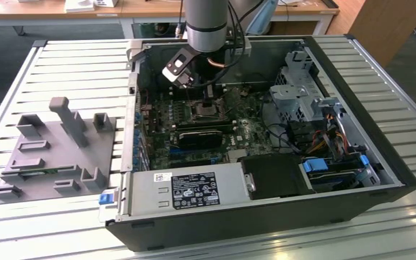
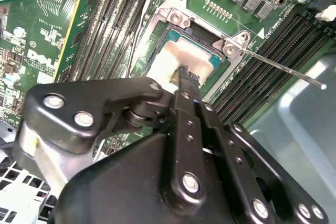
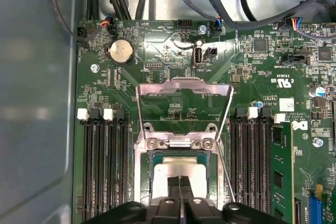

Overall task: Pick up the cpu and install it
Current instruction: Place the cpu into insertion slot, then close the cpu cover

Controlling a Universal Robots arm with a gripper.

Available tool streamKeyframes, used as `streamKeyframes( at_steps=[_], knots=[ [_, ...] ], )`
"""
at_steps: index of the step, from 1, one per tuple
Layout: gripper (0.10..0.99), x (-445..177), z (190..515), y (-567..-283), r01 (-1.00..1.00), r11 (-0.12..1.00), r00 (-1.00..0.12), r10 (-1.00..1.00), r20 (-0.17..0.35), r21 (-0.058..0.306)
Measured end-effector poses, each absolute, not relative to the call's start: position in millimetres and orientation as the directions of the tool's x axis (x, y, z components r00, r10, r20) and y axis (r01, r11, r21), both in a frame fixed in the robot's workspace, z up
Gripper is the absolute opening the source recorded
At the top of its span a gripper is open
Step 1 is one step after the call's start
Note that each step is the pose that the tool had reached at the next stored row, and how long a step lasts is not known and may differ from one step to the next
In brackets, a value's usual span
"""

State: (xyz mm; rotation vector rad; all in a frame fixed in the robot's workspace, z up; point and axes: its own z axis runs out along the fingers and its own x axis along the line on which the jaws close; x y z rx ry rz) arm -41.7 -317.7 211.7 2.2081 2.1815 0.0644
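Slatted table (image 1: pixel 63 65) bears open case (image 1: pixel 266 216); cpu (image 3: pixel 163 174) in socket (image 3: pixel 181 142); desks (image 1: pixel 20 12) behind.

Quick tally, going off the socket (image 3: pixel 181 142): one cpu (image 3: pixel 164 174) sitting in it, one hand (image 3: pixel 179 179) right over it, one load plate (image 3: pixel 184 90) flipped up next to it, two banks of memory slots (image 3: pixel 105 166) flanking it and one coin battery (image 3: pixel 120 51) nearby. There's one open PC case (image 1: pixel 266 216) around it, one grey holder block (image 1: pixel 49 162) well apart, and one table (image 1: pixel 63 65).

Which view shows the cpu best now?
Second wrist view: the cpu appears largest, most of its top exposed. The first wrist view has it partly behind the gripper; exterior view: too distant to tell.
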Motion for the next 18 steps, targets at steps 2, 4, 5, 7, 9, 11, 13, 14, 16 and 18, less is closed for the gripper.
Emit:
streamKeyframes(
  at_steps=[2,4,5,7,9,11,13,14,16,18],
  knots=[
    [0.106,-41.7,212.9,-317.7,0.998,-0.012,0.012,1.000,0.004,0.055],
    [0.106,-41.7,214.0,-317.7,0.998,-0.012,0.012,1.000,0.004,0.055],
    [0.106,-41.6,214.1,-317.6,0.998,-0.012,0.012,1.000,0.004,0.056],
    [0.106,-41.7,215.0,-317.7,0.998,-0.012,0.012,1.000,0.004,0.055],
    [0.106,-41.7,216.6,-317.7,0.998,-0.012,0.012,1.000,0.004,0.055],
    [0.106,-41.6,218.3,-317.7,0.998,-0.012,0.012,1.000,0.004,0.055],
    [0.106,-41.6,219.9,-317.7,0.998,-0.012,0.012,1.000,0.004,0.055],
    [0.106,-41.7,220.5,-317.7,0.998,-0.012,0.012,1.000,0.004,0.055],
    [0.106,-41.6,222.3,-317.7,0.998,-0.012,0.012,1.000,0.004,0.055],
    [0.106,-41.6,225.6,-317.7,0.998,-0.012,0.012,1.000,0.004,0.055]
  ],
)
